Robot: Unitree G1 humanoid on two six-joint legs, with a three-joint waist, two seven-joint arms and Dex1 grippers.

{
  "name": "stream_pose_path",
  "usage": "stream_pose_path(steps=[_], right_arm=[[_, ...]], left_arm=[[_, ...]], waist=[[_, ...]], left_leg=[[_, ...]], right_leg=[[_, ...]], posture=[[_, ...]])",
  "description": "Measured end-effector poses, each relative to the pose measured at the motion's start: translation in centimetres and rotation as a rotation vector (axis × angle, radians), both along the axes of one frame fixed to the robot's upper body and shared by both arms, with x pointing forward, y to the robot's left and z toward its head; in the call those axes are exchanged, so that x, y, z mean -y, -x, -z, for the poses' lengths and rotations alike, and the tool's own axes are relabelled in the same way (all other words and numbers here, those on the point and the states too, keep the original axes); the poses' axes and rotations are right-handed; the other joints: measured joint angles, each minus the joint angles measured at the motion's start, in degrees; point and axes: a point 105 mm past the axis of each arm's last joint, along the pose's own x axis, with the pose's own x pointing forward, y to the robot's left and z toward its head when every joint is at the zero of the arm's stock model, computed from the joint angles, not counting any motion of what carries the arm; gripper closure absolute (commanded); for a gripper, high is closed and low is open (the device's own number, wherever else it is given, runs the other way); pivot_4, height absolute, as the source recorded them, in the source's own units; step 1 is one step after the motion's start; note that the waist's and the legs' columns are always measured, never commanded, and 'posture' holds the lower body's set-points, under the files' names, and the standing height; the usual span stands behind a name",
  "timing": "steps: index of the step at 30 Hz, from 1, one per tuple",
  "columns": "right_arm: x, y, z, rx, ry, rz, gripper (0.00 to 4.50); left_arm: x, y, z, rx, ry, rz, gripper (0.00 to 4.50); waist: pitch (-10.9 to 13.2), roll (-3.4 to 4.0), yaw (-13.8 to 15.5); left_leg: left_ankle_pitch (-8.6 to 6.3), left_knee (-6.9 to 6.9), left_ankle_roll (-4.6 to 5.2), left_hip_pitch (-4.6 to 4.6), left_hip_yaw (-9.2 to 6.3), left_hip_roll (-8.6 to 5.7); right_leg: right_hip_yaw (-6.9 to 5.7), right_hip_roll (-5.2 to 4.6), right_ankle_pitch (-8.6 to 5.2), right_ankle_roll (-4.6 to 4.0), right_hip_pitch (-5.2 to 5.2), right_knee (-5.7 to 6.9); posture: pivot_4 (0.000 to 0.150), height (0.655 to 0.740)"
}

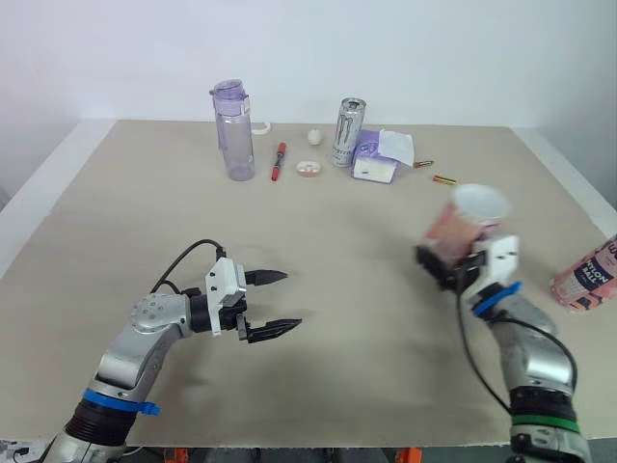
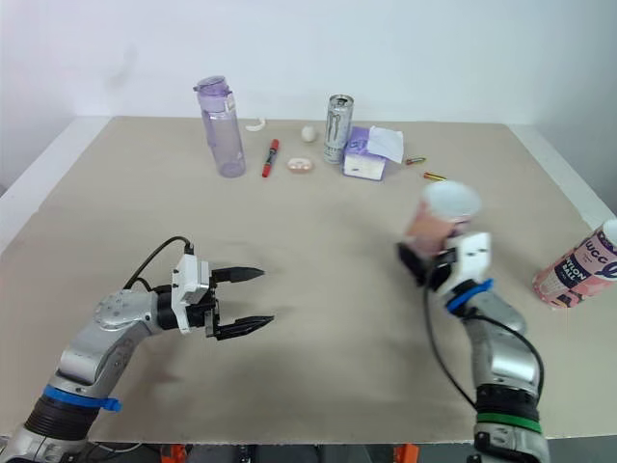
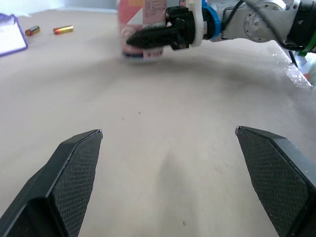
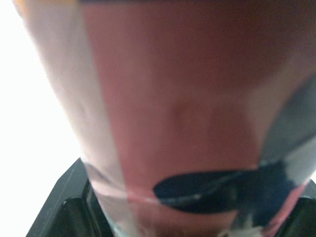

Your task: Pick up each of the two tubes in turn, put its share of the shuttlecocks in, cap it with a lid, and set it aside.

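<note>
**A:** Beige worktop (image 1: 145, 212) against a plain white wall. So where's the tube at?

**B:** The pink-and-white tube (image 1: 463, 227) is on the right side of the worktop, roughly upright with a bit of a lean, white top end up. The right gripper (image 1: 451, 267) has it clamped low on the body, black fingers (image 3: 148, 37) pressed on either side. From the left wrist view its base looks down at the surface, but I can't tell if it's actually touching.

**A:** And the other one?

**B:** The second tube (image 1: 586, 275) is standing upright further right, near the worktop's edge and apart from the held one.

**A:** Left arm doing anything?

**B:** The left gripper (image 1: 292, 300) hangs low over the bare front-left area, fingers (image 1: 265, 277) spread wide with nothing between them, pointing across toward the right gripper.

**A:** Stuff at the back?

**B:** A row along the far side: a purple water bottle (image 1: 234, 130), a red pen (image 1: 278, 161), a can (image 1: 348, 132), a tissue pack (image 1: 378, 159) just beside the can, and two batteries (image 1: 444, 179).
</note>
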Motion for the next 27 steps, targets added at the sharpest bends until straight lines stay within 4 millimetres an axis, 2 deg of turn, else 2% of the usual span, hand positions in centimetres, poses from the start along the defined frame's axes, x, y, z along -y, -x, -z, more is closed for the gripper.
stream_pose_path(steps=[1,2,3,6,8,11,19,22,27], right_arm=[[2.0,0.0,-0.1,0.001,-0.001,0.1,1.34],[3.0,-0.3,0.1,-0.007,-0.006,0.153,1.34],[3.1,-0.3,0.1,-0.009,-0.007,0.16,1.34],[5.7,-0.4,1.0,-0.034,-0.049,0.308,1.34],[5.9,-0.4,1.0,-0.03,-0.056,0.321,1.34],[6.2,-0.5,1.2,-0.031,-0.079,0.336,0.07],[6.2,0.7,2.5,-0.07,-0.05,0.325,0.07],[5.7,2.4,2.8,-0.087,-0.014,0.309,0.07],[5.2,3.8,2.9,-0.105,-0.011,0.305,0.07]], left_arm=[[0.2,0.1,0.1,-0.003,0.0,0.008,0.0],[0.4,0.1,0.0,-0.001,0.002,0.015,0.0],[0.4,0.1,0.0,0.0,0.002,0.016,0.0],[0.6,0.0,-0.2,0.008,0.003,0.022,0.0],[0.6,0.0,-0.2,0.008,0.003,0.02,0.0],[0.6,-0.1,-0.2,0.009,0.004,0.016,0.0],[0.6,-0.1,-0.2,0.009,0.003,0.016,0.0],[0.5,-0.1,-0.2,0.01,-0.001,0.017,0.0],[0.5,-0.1,-0.2,0.01,-0.004,0.017,0.0]], waist=[[0.0,0.0,-0.1],[0.0,0.01,-0.3],[0.0,0.01,-0.4],[0.0,0.09,-0.4],[0.0,0.1,-0.4],[0.0,0.1,-0.4],[-0.1,0.14,-0.3],[-0.1,0.17,-0.3],[-0.1,0.22,-0.3]], left_leg=[[0.0,-0.01,0.0,0.01,-0.02,0.03],[0.0,-0.01,0.0,0.04,0.01,0.08],[0.0,-0.01,0.0,0.04,0.02,0.08],[0.01,-0.03,0.02,0.08,0.0,0.11],[0.01,-0.03,0.03,0.08,-0.01,0.1],[0.01,0.0,0.03,0.07,0.02,0.06],[0.01,-0.01,0.03,0.07,0.03,0.06],[0.01,-0.03,0.03,0.06,0.01,0.07],[0.01,-0.01,0.03,0.1,0.02,0.08]], right_leg=[[0.0,0.07,0.0,0.0,0.01,0.0],[0.07,0.13,0.01,0.02,0.0,0.0],[0.09,0.15,0.01,0.03,0.0,0.0],[0.17,0.25,0.07,0.13,0.0,0.01],[0.18,0.25,0.13,0.24,0.03,0.01],[0.25,0.19,0.01,0.41,0.07,-0.02],[0.28,0.19,-0.02,0.41,0.07,-0.02],[0.25,0.18,-0.03,0.45,0.06,-0.02],[0.26,0.18,-0.1,0.3,0.08,-0.02]], posture=[[0.15,0.74],[0.15,0.74],[0.15,0.74],[0.15,0.74],[0.15,0.74],[0.15,0.74],[0.15,0.74],[0.15,0.74],[0.15,0.74]])
